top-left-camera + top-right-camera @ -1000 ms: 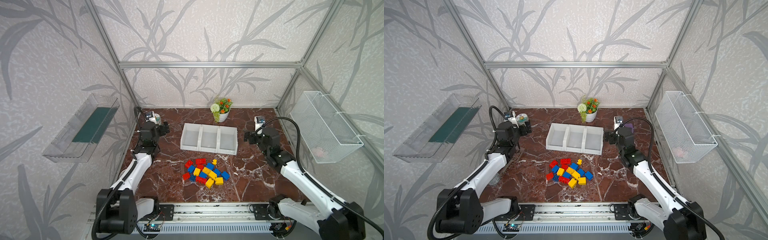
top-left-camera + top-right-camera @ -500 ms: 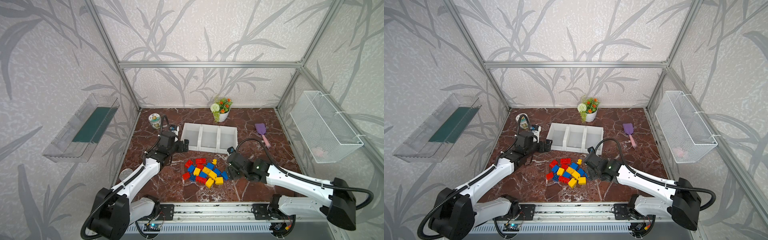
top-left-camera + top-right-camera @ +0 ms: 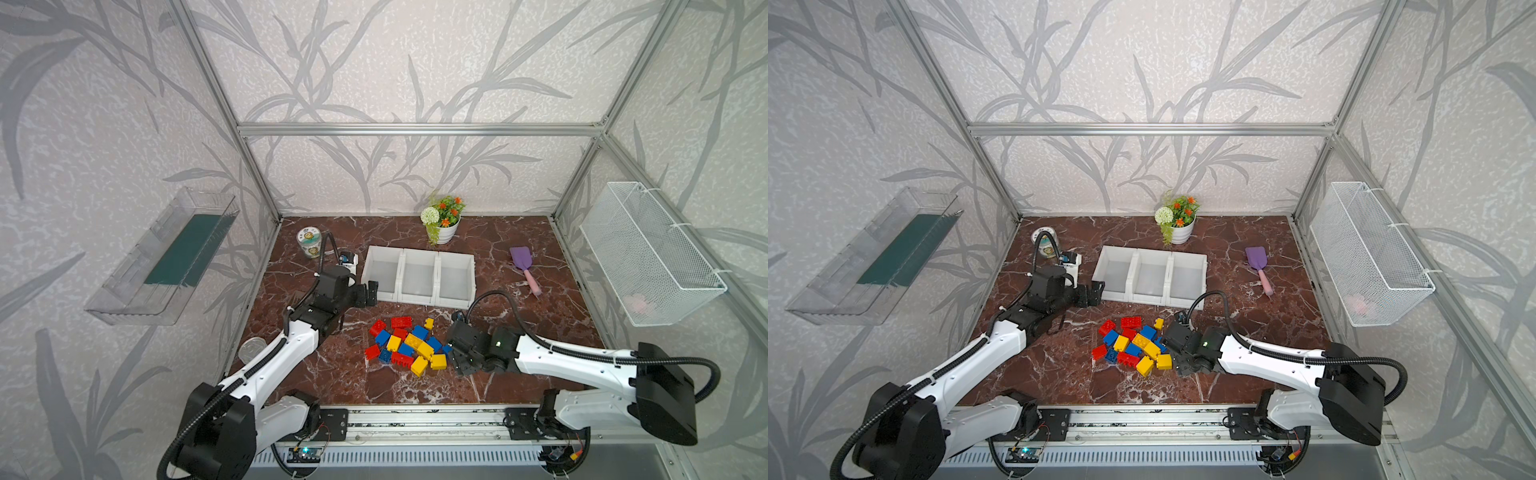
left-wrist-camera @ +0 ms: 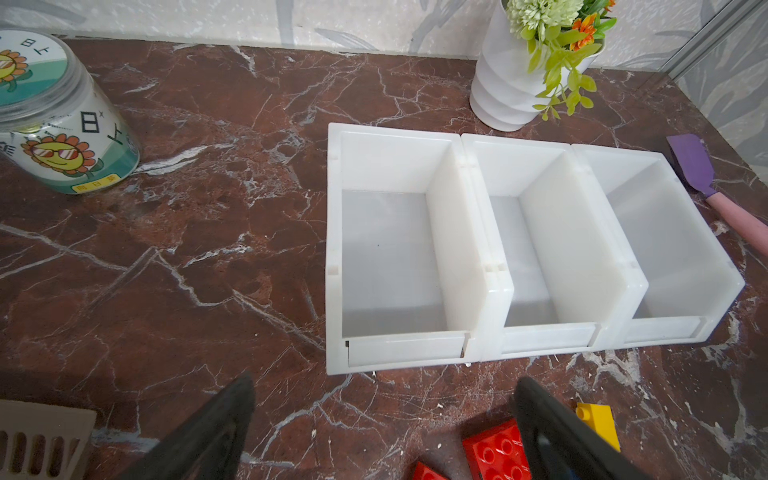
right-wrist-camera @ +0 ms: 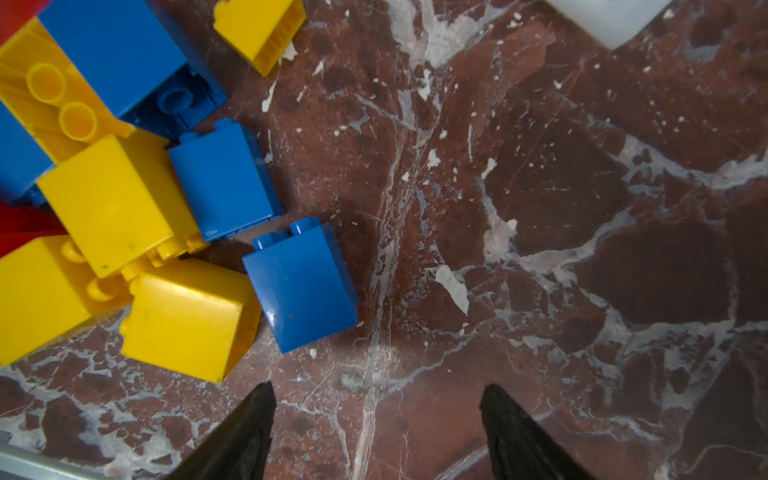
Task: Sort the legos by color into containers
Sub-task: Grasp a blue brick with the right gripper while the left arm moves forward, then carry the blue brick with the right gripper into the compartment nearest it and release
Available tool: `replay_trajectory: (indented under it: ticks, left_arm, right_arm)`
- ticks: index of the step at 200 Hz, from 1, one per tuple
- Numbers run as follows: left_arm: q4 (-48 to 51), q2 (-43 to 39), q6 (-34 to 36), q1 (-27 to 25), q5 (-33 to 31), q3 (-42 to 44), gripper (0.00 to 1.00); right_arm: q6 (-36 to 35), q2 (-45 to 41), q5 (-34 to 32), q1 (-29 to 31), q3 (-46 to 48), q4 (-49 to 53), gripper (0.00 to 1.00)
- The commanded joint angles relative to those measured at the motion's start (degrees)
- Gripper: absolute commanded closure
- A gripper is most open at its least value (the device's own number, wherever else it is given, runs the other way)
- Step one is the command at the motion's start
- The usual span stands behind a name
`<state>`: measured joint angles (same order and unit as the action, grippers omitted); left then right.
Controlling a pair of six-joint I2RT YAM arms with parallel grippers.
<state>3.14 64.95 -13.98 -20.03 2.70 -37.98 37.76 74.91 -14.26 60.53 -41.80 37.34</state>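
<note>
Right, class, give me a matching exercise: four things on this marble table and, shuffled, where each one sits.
Things:
1. flower pot
2. purple spatula
3. printed jar
4. legos

Places:
A. heaped in front of the bins
B. right of the bins
C. just behind the bins
D. back left corner

Pairs: 1-C, 2-B, 3-D, 4-A

The marble table (image 3: 332,374) carries legos (image 3: 409,345), containers (image 3: 401,275), a flowerpot (image 3: 444,233), a jar (image 3: 309,244), a spatula (image 3: 523,259).
</note>
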Motion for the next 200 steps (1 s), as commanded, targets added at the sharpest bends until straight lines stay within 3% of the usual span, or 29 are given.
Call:
replay_trajectory:
  ticks: [1,124,162,200]
  left_arm:
    - [-0.8,-0.4,-0.4,-0.3,-0.3,0.9,0.01]
    - [-1.0,-0.3,-1.6,-0.8,0.4,0.9,0.01]
    - [-1.0,-0.2,-2.1,-1.1,0.8,0.8,0.01]
    - [-1.1,0.0,-3.0,-1.3,0.9,0.7,0.01]
  right_arm:
    - [0.4,2.2,1.1,0.4,-0.3,-1.3,0.25]
    - [-3.8,17.0,-0.9,-0.2,-9.3,-4.6,0.46]
    - [-3.0,17.1,0.5,-1.5,-8.1,-6.7,0.63]
    - [-4.0,13.0,-0.5,-1.6,-8.8,-3.7,0.69]
